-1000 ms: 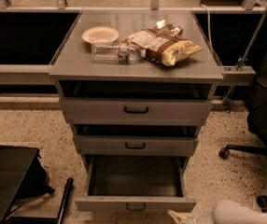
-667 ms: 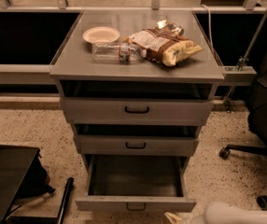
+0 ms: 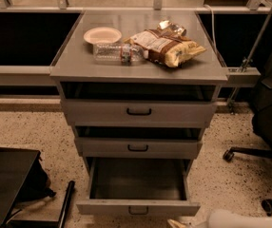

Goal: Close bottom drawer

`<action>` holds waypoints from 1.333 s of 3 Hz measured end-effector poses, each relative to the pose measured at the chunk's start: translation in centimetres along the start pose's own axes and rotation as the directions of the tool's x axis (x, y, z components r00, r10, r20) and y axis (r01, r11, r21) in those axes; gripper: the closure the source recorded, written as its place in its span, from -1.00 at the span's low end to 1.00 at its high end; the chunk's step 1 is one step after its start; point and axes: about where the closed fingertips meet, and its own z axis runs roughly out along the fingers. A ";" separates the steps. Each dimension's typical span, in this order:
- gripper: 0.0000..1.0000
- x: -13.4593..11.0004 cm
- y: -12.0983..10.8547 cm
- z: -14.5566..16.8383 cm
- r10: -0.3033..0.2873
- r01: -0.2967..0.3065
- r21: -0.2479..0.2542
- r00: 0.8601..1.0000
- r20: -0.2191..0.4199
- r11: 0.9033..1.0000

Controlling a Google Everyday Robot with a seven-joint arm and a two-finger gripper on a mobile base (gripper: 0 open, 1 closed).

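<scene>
The bottom drawer (image 3: 138, 206) of the grey metal cabinet is pulled far out. Its inside looks empty, and its shallow front with a small black handle (image 3: 138, 211) faces me. The middle drawer (image 3: 138, 147) and the top drawer (image 3: 138, 112) are each slightly out. My gripper (image 3: 177, 223) shows only as a tan tip at the bottom edge. It is just below and to the right of the bottom drawer's front. My white arm (image 3: 240, 220) trails off to the right.
On the cabinet top are a plate (image 3: 102, 34), a plastic bottle (image 3: 117, 52) and a chip bag (image 3: 167, 46). A black office chair (image 3: 269, 127) stands at the right. A black case (image 3: 7, 184) lies on the speckled floor at the left.
My arm and gripper have shifted a little to the left along the bottom edge. The bottom drawer is as far out as before.
</scene>
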 end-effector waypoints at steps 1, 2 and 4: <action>-1.00 3.3 0.7 1.6 0.021 -0.022 0.014 0.996 0.092 1.000; -1.00 7.5 2.0 4.2 0.040 -0.050 0.041 0.977 0.207 0.998; -1.00 12.3 0.0 8.2 0.044 -0.075 0.091 0.952 0.304 0.993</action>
